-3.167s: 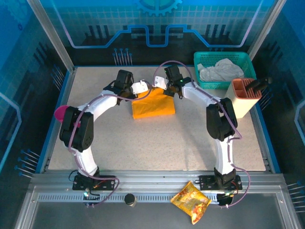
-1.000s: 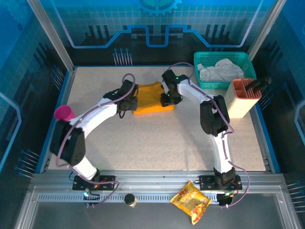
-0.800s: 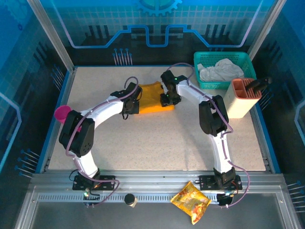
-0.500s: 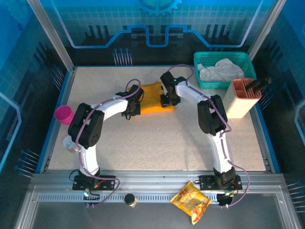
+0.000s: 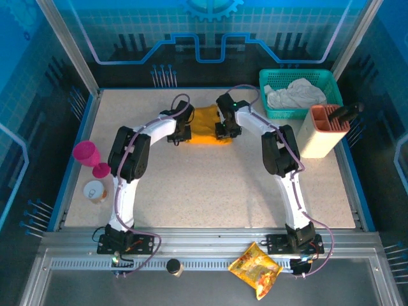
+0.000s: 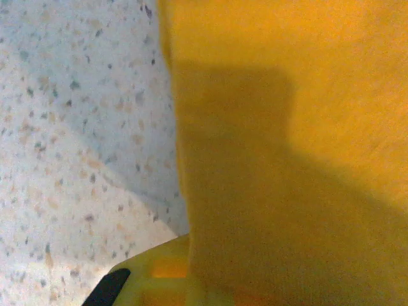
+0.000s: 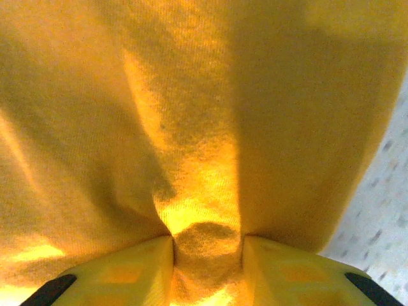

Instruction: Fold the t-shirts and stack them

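**Top external, then each wrist: left pincer clamped on the t-shirt, right one still part open around a fold**

Top external: the orange-yellow t-shirt lies folded into a small block on the speckled desk, toward its far edge and left of a green basket. The left pincer is at the shirt's left edge and the right pincer at its right edge. A white cloth sits in the basket. A pink cup stands near the desk's left side.

Left wrist: cloth takes the right side, bare desk the left. One yellow finger shows at the bottom, and the cloth runs down over its partner. This pincer is closed on the shirt's edge.

Right wrist: two yellow fingers stand part open with a bunched fold of the shirt between them, not yet gripping it firmly.
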You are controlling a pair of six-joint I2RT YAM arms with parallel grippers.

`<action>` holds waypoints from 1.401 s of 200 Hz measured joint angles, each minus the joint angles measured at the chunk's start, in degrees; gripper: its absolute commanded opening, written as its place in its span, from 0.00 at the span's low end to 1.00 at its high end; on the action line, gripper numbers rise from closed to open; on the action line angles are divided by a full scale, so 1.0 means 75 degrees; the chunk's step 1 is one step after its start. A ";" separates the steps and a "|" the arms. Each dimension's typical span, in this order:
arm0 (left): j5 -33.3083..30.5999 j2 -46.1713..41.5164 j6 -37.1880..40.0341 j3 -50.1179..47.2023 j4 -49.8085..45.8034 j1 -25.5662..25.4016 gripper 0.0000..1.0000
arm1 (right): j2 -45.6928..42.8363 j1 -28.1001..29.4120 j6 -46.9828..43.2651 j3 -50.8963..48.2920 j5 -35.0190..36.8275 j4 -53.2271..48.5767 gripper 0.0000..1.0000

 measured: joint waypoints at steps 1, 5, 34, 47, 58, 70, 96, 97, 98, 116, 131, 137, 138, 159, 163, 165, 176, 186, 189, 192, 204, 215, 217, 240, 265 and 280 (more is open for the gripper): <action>0.0000 0.0023 0.0009 0.0044 -0.0006 0.0006 0.00 | 0.0015 -0.0006 0.0000 0.0026 -0.0003 -0.0006 0.35; -0.0009 0.0108 0.0047 0.0181 -0.0009 0.0026 0.00 | 0.0093 -0.0050 0.0003 0.0163 -0.0020 -0.0020 0.35; 0.0087 0.0921 0.0399 0.1661 -0.0647 0.0184 0.00 | 0.0947 -0.0376 0.0058 0.1670 -0.0090 -0.0291 0.34; 0.0090 0.1425 0.0560 0.2492 -0.0734 0.0274 0.00 | 0.1393 -0.0516 0.0108 0.2460 -0.0105 -0.0428 0.34; 0.0102 0.1798 0.0670 0.3118 -0.0871 0.0353 0.00 | 0.1737 -0.0627 0.0143 0.3063 -0.0122 -0.0490 0.34; 0.0119 0.2116 0.0807 0.3765 -0.1177 0.0417 0.00 | 0.2069 -0.0746 0.0201 0.3640 -0.0152 -0.0574 0.34; 0.0119 0.2818 0.1064 0.5120 -0.1376 0.0565 0.00 | 0.2279 -0.0921 0.0396 0.3978 -0.0306 -0.0562 0.34; 0.0119 0.2847 0.1072 0.5173 -0.1376 0.0574 0.00 | 0.2279 -0.0924 0.0399 0.3978 -0.0312 -0.0562 0.33; 0.0122 0.2865 0.1078 0.5205 -0.1378 0.0577 0.00 | 0.2279 -0.0930 0.0405 0.3978 -0.0318 -0.0560 0.33; 0.0119 0.3214 0.1236 0.5875 -0.1480 0.0664 0.00 | 0.2282 -0.0950 0.0542 0.3978 -0.0382 -0.0539 0.33; 0.0117 0.3372 0.1314 0.6120 -0.1495 0.0714 0.00 | 0.2282 -0.0947 0.0632 0.3978 -0.0420 -0.0527 0.33; 0.0119 0.3389 0.1373 0.6140 -0.1492 0.0731 0.00 | 0.2282 -0.0950 0.0670 0.3975 -0.0437 -0.0527 0.33; 0.0117 0.3392 0.1384 0.6143 -0.1492 0.0731 0.00 | 0.2282 -0.0950 0.0679 0.3975 -0.0437 -0.0525 0.33; 0.0119 0.3401 0.1489 0.6143 -0.1486 0.0758 0.00 | 0.2273 -0.0950 0.0796 0.3873 -0.0481 -0.0431 0.33; 0.0119 0.3401 0.1521 0.6143 -0.1483 0.0758 0.00 | 0.2253 -0.0950 0.0816 0.3821 -0.0487 -0.0388 0.33; 0.0122 0.3401 0.1527 0.6143 -0.1475 0.0758 0.00 | 0.2238 -0.0950 0.0822 0.3794 -0.0490 -0.0373 0.33; 0.0128 0.3401 0.1600 0.6146 -0.1428 0.0758 0.00 | 0.2130 -0.0947 0.0866 0.3585 -0.0495 -0.0236 0.33; 0.0140 0.3401 0.1609 0.6146 -0.1370 0.0758 0.00 | 0.1990 -0.0947 0.0912 0.3319 -0.0495 -0.0079 0.33; 0.0157 0.3401 0.1609 0.6146 -0.1349 0.0758 0.00 | 0.1958 -0.0947 0.0921 0.3258 -0.0495 -0.0041 0.34; 0.0184 0.3401 0.1609 0.6146 -0.1326 0.0758 0.00 | 0.1918 -0.0947 0.0944 0.3177 -0.0495 0.0000 0.34; 0.0280 0.3401 0.1609 0.6146 -0.1227 0.0758 0.00 | 0.1754 -0.0947 0.0991 0.2876 -0.0525 0.0114 0.35; 0.0402 0.3401 0.1609 0.6146 -0.1142 0.0758 0.00 | 0.1626 -0.0941 0.1026 0.2684 -0.0539 0.0143 0.35; 0.0428 0.3404 0.1612 0.6146 -0.1125 0.0758 0.00 | 0.1603 -0.0938 0.1029 0.2646 -0.0545 0.0146 0.35; 0.0624 0.3410 0.1614 0.6146 -0.0991 0.0758 0.00 | 0.1460 -0.0933 0.1058 0.2474 -0.0548 0.0117 0.37; 0.0676 0.3416 0.1632 0.6146 -0.0772 0.0758 0.00 | 0.1428 -0.0933 0.1055 0.2518 -0.0551 0.0026 0.41; 0.0667 0.3416 0.1632 0.6149 -0.0697 0.0758 0.00 | 0.1428 -0.0933 0.1043 0.2658 -0.0548 -0.0128 0.43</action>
